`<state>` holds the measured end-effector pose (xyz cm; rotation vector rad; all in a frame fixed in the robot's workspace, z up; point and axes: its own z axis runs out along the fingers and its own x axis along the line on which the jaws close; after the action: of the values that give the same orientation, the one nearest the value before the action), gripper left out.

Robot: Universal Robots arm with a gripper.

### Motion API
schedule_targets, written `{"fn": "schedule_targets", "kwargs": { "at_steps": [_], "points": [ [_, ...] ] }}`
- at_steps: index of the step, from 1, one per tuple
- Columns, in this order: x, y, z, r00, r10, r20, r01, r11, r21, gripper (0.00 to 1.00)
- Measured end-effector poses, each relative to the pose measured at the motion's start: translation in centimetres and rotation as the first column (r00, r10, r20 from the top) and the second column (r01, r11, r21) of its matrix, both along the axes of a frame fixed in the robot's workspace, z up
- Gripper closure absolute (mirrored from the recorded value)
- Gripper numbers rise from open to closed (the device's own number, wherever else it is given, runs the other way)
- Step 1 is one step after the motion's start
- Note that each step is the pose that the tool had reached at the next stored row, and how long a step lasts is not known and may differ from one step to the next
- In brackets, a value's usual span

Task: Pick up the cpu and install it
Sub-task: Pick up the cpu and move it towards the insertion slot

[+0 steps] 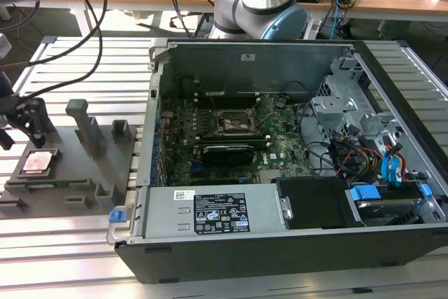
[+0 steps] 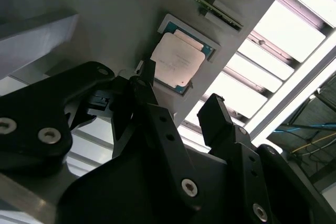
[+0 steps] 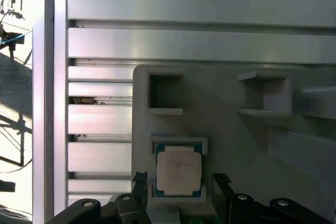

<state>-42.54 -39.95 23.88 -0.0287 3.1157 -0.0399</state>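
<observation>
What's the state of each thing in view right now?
cpu, seated flat in grey fixture pocket, not gripped.
gripper, open, poised over the cpu, not touching it.
computer case, on its side, panel off, motherboard exposed.
motherboard socket, open or latched: cannot tell.

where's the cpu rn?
On the exterior view's left, the cpu lies in a pocket of the grey fixture, beside the computer case, with the open hand right over it.
</observation>
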Motion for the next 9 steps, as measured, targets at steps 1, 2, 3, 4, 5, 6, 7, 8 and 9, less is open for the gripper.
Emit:
{"fn": "schedule_targets", "kwargs": {
  "at_steps": [1, 2, 3, 4, 5, 6, 7, 8, 9],
  "points": [
    [0.0, 0.0, -0.03, 1.0, 0.0, 0.0, 0.0, 1.0, -0.0001, 0.4],
    [0.0, 0.0, -0.06, 1.0, 0.0, 0.0, 0.0, 1.0, -0.0001, 0.4],
    [0.0, 0.0, -0.09, 1.0, 0.0, 0.0, 0.0, 1.0, 0.0, 0.4],
    [0.0, 0.0, -0.11, 1.0, 0.0, 0.0, 0.0, 1.0, 0.0, 0.4],
    [0.0, 0.0, -0.15, 1.0, 0.0, 0.0, 0.0, 1.0, 0.0, 0.4],
    [0.0, 0.0, -0.2, 1.0, 0.0, 0.0, 0.0, 1.0, 0.0, 0.4],
    [0.0, 0.0, -0.23, 1.0, 0.0, -0.0001, 0.0, 1.0, -0.0001, 0.4],
    [0.0, 0.0, -0.26, 1.0, 0.0, 0.0, 0.0, 1.0, 0.0, 0.4],
    [0.0, 0.0, -0.32, 1.0, 0.0, 0.0, 0.0, 1.0, 0.0, 0.4]
  ]
}}
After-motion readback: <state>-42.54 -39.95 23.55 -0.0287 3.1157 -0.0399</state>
